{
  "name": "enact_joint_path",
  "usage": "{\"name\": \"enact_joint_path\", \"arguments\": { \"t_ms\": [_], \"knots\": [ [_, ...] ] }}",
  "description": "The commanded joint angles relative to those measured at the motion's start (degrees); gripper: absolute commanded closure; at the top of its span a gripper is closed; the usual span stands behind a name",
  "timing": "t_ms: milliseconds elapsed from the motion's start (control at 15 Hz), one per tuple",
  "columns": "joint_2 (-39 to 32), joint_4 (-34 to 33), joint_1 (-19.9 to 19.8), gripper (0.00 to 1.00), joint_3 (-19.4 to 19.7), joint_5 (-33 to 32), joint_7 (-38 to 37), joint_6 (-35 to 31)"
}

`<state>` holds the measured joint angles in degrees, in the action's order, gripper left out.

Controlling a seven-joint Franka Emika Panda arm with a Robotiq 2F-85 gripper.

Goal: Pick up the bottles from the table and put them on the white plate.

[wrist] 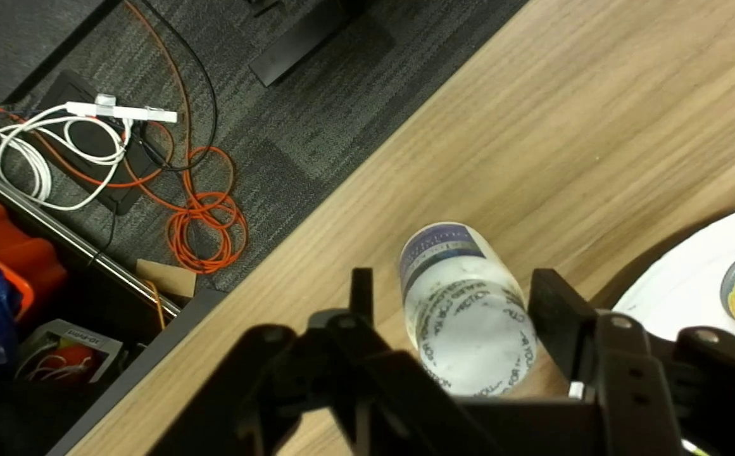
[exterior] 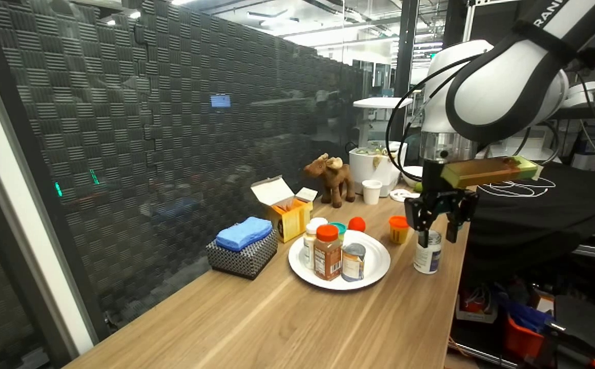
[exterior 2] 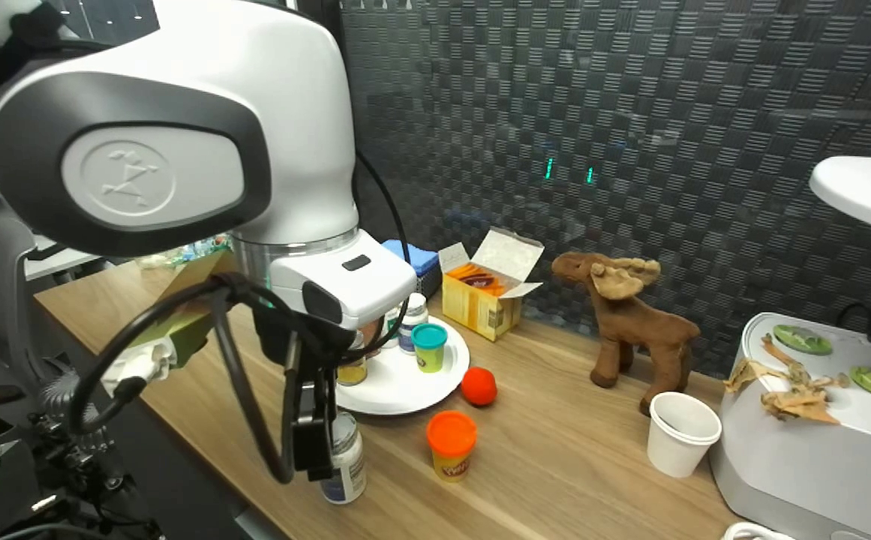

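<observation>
The white bottle (exterior: 427, 260) could be knocked over, since in the wrist view 1 finger (wrist: 560, 310) is set much nearer to it than the other finger (wrist: 361, 294). If the bottle is bumped by that near finger before it is squeezed from both sides, it may be pushed to the edge of the table (exterior: 302, 328) and dropped on the floor (wrist: 291, 152). It might also be let slip, as only its top seems to be reached. Later, the red-capped bottle (exterior: 328, 253) on the white plate (exterior: 376, 256) could be hit, because much of the plate is filled. The gripper (exterior: 437, 242) is spread around the top of the bottle, and nothing is pinched; whether the near finger is touched cannot be told. The bottle is stood upright on the table, between the 2 fingers, near the plate.
</observation>
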<state>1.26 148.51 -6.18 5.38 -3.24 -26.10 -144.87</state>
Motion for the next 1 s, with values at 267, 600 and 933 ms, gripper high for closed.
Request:
{"name": "enact_joint_path", "arguments": {
  "t_ms": [267,600,933],
  "knots": [
    [0.8,-2.4,0.1,0.81,0.0,-0.4,1.1,0.5],
    [2.2,-7.2,1.7,0.81,-2.1,-2.9,0.9,3.7],
    [-1.5,-14.4,3.2,0.81,-3.9,-3.8,2.1,5.1]
  ]
}}
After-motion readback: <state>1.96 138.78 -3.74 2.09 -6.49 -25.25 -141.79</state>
